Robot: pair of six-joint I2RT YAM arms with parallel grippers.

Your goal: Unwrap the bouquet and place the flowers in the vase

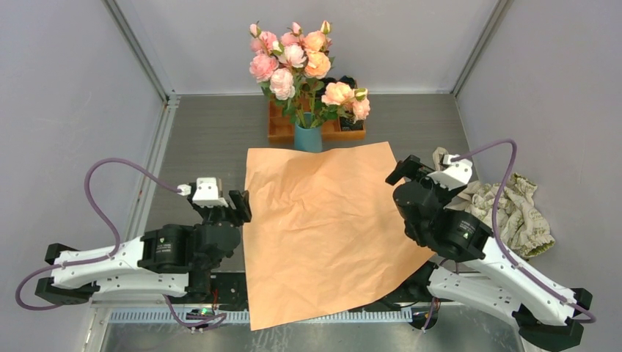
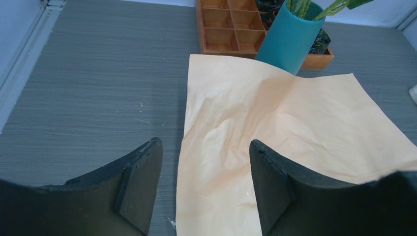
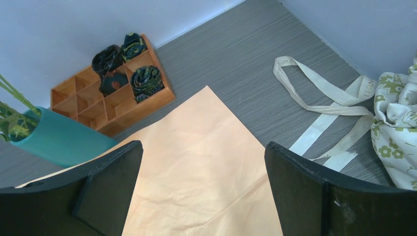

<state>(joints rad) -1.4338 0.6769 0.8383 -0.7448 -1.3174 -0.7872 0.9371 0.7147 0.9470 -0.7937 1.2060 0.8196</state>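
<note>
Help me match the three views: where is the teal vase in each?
Top external: vase upper centre, beyond the orange paper.
Left wrist: vase upper right, at the paper's far edge.
Right wrist: vase lower left.
Shared landmark: the wooden tray behind the vase.

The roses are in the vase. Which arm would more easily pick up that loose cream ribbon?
Right, probably. The ribbon lies just beyond the open right gripper, on its side. The left gripper, also open, sits across the orange paper sheet from it.
</note>
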